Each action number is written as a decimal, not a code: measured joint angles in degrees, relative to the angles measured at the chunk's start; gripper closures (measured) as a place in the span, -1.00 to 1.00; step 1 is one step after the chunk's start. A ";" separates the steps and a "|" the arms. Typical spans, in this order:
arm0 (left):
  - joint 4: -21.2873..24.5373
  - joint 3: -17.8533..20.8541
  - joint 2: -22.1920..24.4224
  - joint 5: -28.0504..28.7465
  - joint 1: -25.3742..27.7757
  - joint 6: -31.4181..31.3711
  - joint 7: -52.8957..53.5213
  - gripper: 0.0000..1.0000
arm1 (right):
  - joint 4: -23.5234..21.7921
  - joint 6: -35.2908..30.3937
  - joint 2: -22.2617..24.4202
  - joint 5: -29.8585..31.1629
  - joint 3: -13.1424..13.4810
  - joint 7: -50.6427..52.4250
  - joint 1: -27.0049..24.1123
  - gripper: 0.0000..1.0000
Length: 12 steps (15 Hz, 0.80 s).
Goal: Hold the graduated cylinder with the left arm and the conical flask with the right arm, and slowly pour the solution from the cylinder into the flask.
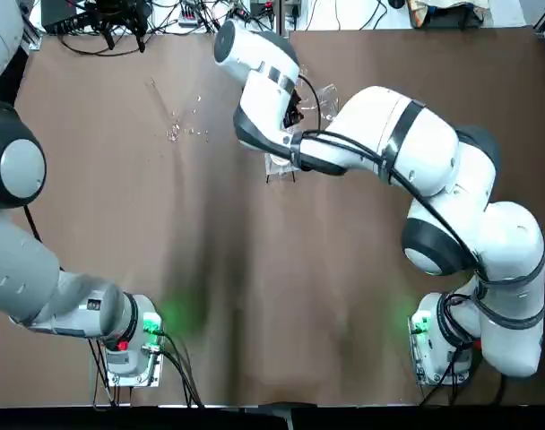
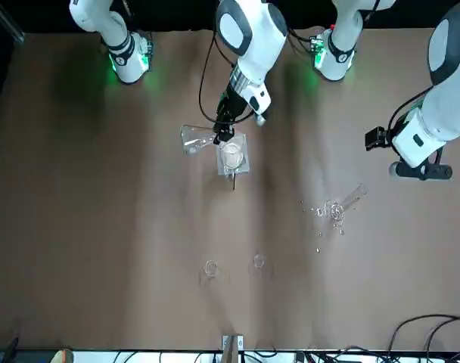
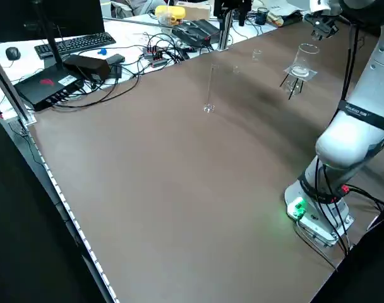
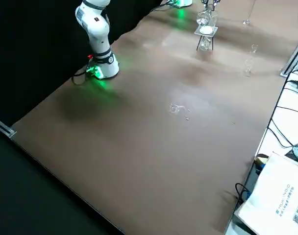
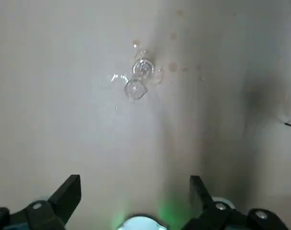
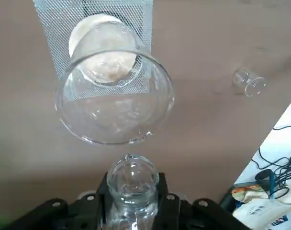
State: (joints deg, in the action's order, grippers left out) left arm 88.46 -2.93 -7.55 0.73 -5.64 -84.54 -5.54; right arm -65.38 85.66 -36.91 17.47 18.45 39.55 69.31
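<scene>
Left gripper (image 5: 136,179) near cylinder (image 2: 352,200), right (image 6: 135,178) around flask (image 6: 132,191)

Tabletop (image 3: 179,164): plain brown, darker streaks running across. Arms: white with dark grey bands; grippers, left (image 2: 423,162) and right (image 2: 228,113), black. Flask (image 6: 132,191) and cylinder (image 3: 210,88): clear, colourless. Gauze (image 6: 131,28): silver-grey, fine mesh pattern, off-white round centre. Base lights (image 1: 152,322): green (they tint the brown nearby). Keyboard (image 3: 78,44): black. Bag (image 4: 279,196): white, dark print, square black-and-white codes.

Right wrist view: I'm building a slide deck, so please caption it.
Right tool grips the small flask's neck beside a wide-mouthed glass beaker.
</scene>
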 joint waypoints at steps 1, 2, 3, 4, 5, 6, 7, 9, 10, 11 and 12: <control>-0.15 -0.01 0.21 0.00 -0.02 0.25 -1.34 -1.00 | 0.03 0.01 0.55 -1.25 0.00 0.00 -0.53 0.22; -0.26 0.00 0.38 0.00 -0.02 0.35 -2.27 -1.00 | 0.15 0.21 1.15 -2.61 0.05 0.00 -1.33 0.22; -0.32 -0.01 0.50 0.00 -0.02 0.42 -2.79 -1.00 | 0.30 0.58 2.00 -4.16 0.08 0.05 -2.48 0.22; -0.35 0.00 0.57 0.00 -0.02 0.71 -3.08 -1.00 | 0.39 0.83 3.03 -5.80 0.15 0.42 -4.00 0.22; -0.37 -0.01 0.62 0.00 -0.02 1.17 -3.21 -1.00 | 0.40 0.85 4.13 -7.41 0.18 1.35 -5.79 0.22; -0.38 0.00 0.65 0.00 0.00 1.47 -3.28 -1.00 | 0.40 0.85 5.19 -8.82 0.21 2.76 -7.85 0.22; -0.38 0.00 0.65 0.00 0.01 1.57 -3.30 -1.00 | 0.40 0.84 5.99 -10.31 0.26 4.36 -10.10 0.22; -0.39 0.02 0.65 0.00 0.05 1.60 -3.36 -1.00 | 0.36 0.82 6.92 -14.21 0.36 9.63 -15.53 0.22; -0.39 0.02 0.65 0.00 0.03 1.62 -3.36 -1.00 | 0.36 0.84 7.04 -16.50 0.45 13.02 -18.52 0.22; -0.38 0.01 0.65 0.00 0.02 1.64 -3.37 -1.00 | 0.35 0.88 7.11 -18.99 0.53 15.94 -21.37 0.22; -0.39 0.03 0.65 0.03 0.07 1.69 -3.37 -1.00 | 0.36 0.92 7.22 -22.19 0.66 18.86 -24.43 0.22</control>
State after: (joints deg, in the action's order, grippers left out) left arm 88.08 -2.90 -6.90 0.76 -5.57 -82.85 -8.92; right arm -65.02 86.58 -29.69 -4.72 19.11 58.41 44.87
